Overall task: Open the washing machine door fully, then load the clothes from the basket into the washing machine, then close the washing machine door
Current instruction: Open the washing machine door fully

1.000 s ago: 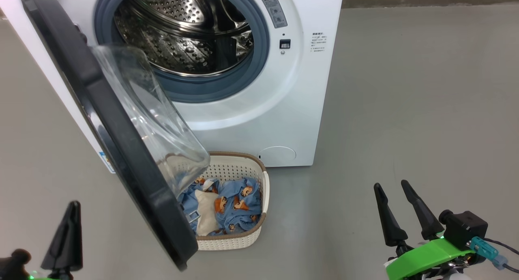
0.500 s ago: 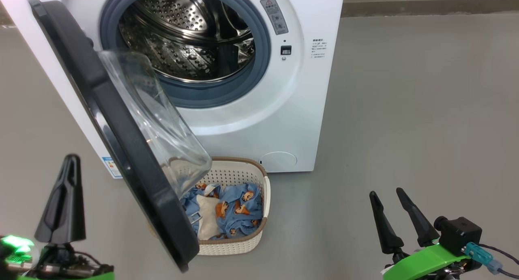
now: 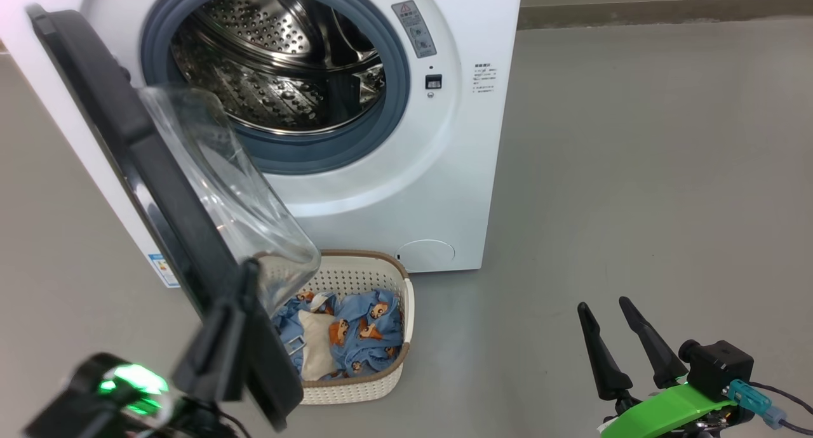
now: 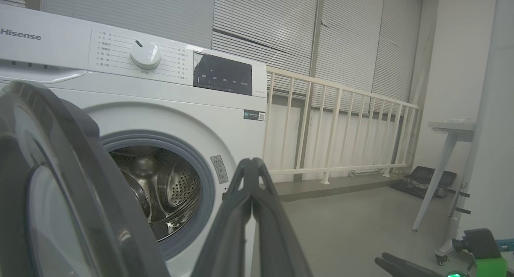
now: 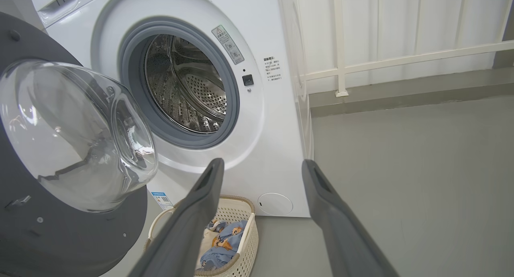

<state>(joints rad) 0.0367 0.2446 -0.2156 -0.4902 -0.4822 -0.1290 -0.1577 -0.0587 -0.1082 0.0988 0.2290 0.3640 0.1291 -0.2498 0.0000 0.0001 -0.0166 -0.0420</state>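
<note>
We have the washing machine door (image 3: pixel 146 165) half open, left gripper (image 3: pixel 249 273) pressed together by its lower edge, right gripper (image 3: pixel 603 306) spread, empty. Clothes (image 3: pixel 362 327) wait in the basket (image 3: pixel 356 387) beneath it; loading and closing remain.

The left gripper (image 3: pixel 251 268), fingers together, has advanced rightward and forward from beside the washing machine door (image 3: pixel 127 139) to its lower rim; contact unconfirmed.

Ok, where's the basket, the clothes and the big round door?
basket (image 3: pixel 356 390), head view, on its white front wall.
clothes (image 3: pixel 367 327), head view, on the blue printed fabric.
washing machine door (image 3: pixel 132 145), head view, on its black rim.
</note>
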